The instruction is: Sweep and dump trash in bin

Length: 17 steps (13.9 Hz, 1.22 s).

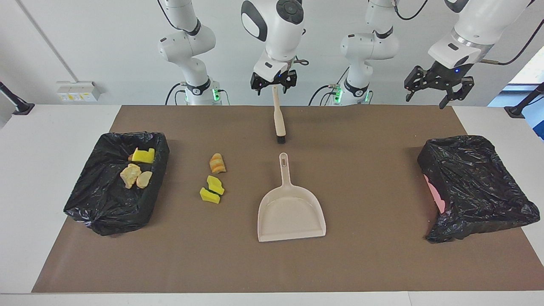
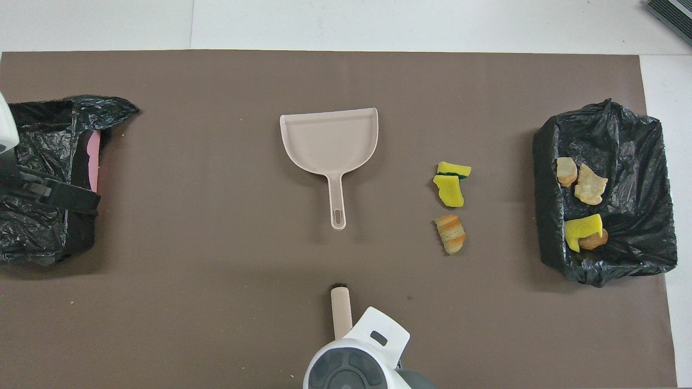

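**Ana:** While three bits of trash lie loose on the desk (image 1: 382, 263), which step is in hand?

**Ben:** Picking up the brush, I judge. In the facing view the right gripper (image 1: 274, 83) hangs with its fingers spread and empty over the handle end of the brush (image 1: 279, 121). I cannot tell if they touch it. The empty dustpan (image 1: 291, 210) lies farther from the robots than the brush. Toward the right arm's end from those fingers lie two yellow sponge chunks (image 1: 211, 189) and a bread-like lump (image 1: 217, 163). They sit between the brush and the black-lined bin (image 1: 85, 204), which holds four bits. The left gripper (image 1: 437, 91) waits high with its fingers open.

**Ana:** And the overhead view?

**Ben:** The wrist hides the right fingers there. The brush (image 2: 341, 308) pokes out from under it, bristles toward the dustpan (image 2: 330, 140).

**Ana:** What comes next?

**Ben:** Probably closing squarely on the handle, then pushing the chunks into the pan.
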Motion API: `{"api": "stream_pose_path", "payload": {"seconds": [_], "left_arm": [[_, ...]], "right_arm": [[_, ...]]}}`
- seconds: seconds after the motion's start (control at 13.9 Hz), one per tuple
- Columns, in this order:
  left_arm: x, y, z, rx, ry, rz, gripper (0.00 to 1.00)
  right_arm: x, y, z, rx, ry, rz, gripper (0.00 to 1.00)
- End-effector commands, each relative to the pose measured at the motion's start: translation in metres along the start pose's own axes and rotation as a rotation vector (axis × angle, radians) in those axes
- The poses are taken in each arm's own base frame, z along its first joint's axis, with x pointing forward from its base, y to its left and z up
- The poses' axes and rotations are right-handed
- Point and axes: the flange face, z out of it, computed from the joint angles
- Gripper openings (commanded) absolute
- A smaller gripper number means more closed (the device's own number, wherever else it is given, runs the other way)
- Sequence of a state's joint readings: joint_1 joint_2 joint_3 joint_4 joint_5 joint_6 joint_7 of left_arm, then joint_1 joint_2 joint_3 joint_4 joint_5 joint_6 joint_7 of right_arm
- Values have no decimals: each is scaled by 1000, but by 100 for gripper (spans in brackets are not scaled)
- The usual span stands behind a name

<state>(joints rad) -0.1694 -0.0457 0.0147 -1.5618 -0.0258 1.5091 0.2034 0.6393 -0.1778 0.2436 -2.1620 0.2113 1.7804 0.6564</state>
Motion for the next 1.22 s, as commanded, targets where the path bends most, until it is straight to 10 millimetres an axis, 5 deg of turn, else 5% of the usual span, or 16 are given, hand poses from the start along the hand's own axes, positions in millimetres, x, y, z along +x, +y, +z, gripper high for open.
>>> {"api": "stream_pose_path", "payload": {"seconds": [0.0,0.57,0.79,0.93,1.15], "left_arm": [[14,47,28,8,11,-35,100],[51,167,122,8,23,-102,100],[68,204,146,-2,64,-163,100],[79,230,176,-2,56,-138,100],[95,272,218,-10,77,-182,100]], "right_arm": [[-23,10,51,40,-6,15,100],[-1,0,113,99,35,47,100],[-10,-6,128,82,28,32,100],[-10,-7,135,84,34,33,84],[-10,-7,135,72,34,24,33]]}}
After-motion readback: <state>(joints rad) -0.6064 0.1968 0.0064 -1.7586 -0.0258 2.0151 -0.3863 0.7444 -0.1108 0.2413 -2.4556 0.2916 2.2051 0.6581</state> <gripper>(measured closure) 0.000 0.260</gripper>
